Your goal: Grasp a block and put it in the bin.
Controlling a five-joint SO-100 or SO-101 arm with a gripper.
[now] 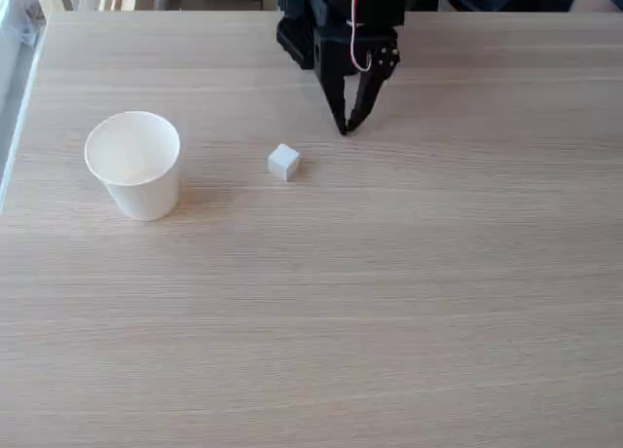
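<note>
A: Block (283, 162) sits on the table (409, 302), upper middle of the fixed view, one corner turned toward the camera. White, plain faces, no print readable on it.

B: Bin?

A: Paper cup (134, 165), white, upright, rolled rim, to the left of the block and well apart from it. Mouth faces up, inside looks plain white. No logo or text legible on the wall.

B: Gripper state?

A: Gripper (345, 129) hangs down from the black arm (336, 24) at top centre, tips pointing at the table, up and to the right of the block, near it but not touching. The two fingers meet at the tips, with a narrow gap higher up between them. Nothing held. Cannot tell whether the tips touch the tabletop.

B: Any labels on the arm?

A: None readable. Body is black; a thin pale cable runs down the front of it.

B: Surface and room?

A: Light wood-grain tabletop, grain running left to right, even daylight, soft shadows under cup and block. Far edge of the table is at the top of the frame. Beyond it, pale wooden uprights at top left and dark shapes at top right, too cropped to identify. Bright strip along the left edge, blurred.
</note>
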